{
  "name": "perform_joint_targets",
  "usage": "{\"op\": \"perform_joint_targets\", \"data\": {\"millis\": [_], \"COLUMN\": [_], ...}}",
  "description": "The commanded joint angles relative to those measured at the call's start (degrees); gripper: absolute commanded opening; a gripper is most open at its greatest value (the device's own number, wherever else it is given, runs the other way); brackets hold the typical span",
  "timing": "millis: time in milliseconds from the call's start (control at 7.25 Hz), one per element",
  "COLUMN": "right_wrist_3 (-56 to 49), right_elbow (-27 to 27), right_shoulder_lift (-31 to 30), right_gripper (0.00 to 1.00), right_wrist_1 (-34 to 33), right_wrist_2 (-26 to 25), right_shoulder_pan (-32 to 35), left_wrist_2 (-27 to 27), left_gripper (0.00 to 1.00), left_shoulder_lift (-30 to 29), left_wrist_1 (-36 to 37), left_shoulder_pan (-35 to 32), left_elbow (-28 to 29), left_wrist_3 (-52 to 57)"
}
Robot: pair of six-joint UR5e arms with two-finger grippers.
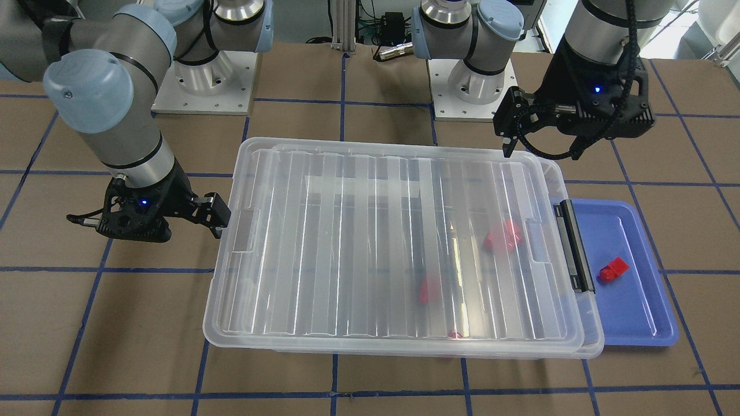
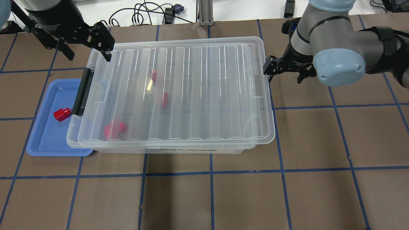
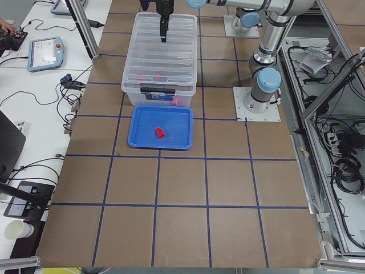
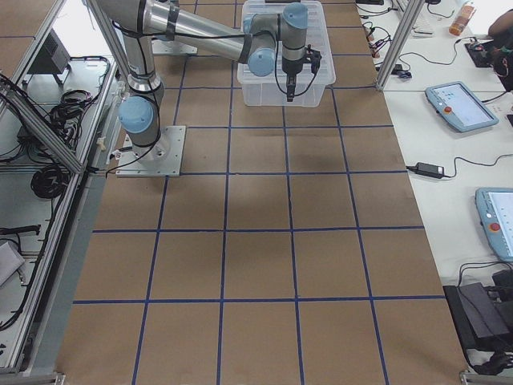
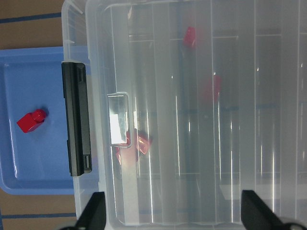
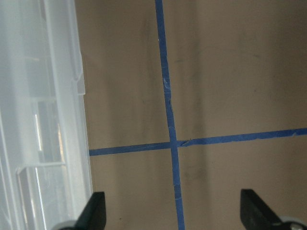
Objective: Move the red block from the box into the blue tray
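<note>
The red block [image 2: 61, 114] lies in the blue tray [image 2: 48, 140], just beside the black latch [image 2: 82, 92] of the box [image 2: 269, 108]. The tray sits on the tabletop [image 2: 319, 143] at the left end of the box, partly under its rim. The ribbed lid [image 2: 207, 92] rests on the box, slightly askew. A red clump [image 2: 114, 128] and two smaller red pieces [image 2: 164, 99] show through it. The left gripper [image 2: 89, 57] hovers over the far left corner of the box, jaws spread wide and empty. The right gripper [image 2: 283, 78] stands just beside the box's right end, jaws spread, holding nothing.
</note>
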Motion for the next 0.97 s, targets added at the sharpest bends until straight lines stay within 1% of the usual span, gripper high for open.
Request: {"op": "perform_joint_targets", "data": {"millis": [0,138,276,414,552,828], "right_wrist_3": [0.01,0.19,0.62,0.63,0.19,0.71], "right_elbow": [-2.14,-5.9,-11.76,-17.3,-17.97,-20.68], "right_shoulder_lift": [-3.63,-6.45,-7.26,-6.39,-5.34,-5.51], "right_gripper": [1.0,1.0,1.0,1.0,1.0,1.0], "right_wrist_1": [3.85,13.1,21.55,27.29,28.13,27.7], "right_wrist_2": [-1.79,-1.72,-2.15,-2.16,-2.33,-1.28], "right_shoulder_pan": [0.16,1.91,3.75,3.77,3.51,3.15], "left_wrist_2": [-1.01,-2.76,-2.52,-2.86,-2.09,-1.9], "left_gripper": [1.0,1.0,1.0,1.0,1.0,1.0], "left_shoulder_lift": [-0.6,-0.51,0.18,0.54,0.54,0.9], "left_wrist_1": [-0.02,-0.02,-0.28,-1.07,-1.08,-0.99], "left_shoulder_pan": [-0.6,-0.95,-1.04,-0.43,-0.16,-0.25], "left_elbow": [0.33,0.59,-0.36,-0.37,-0.46,-0.72], "left_wrist_3": [-0.12,-0.3,-0.3,-0.39,-0.3,-0.21]}}
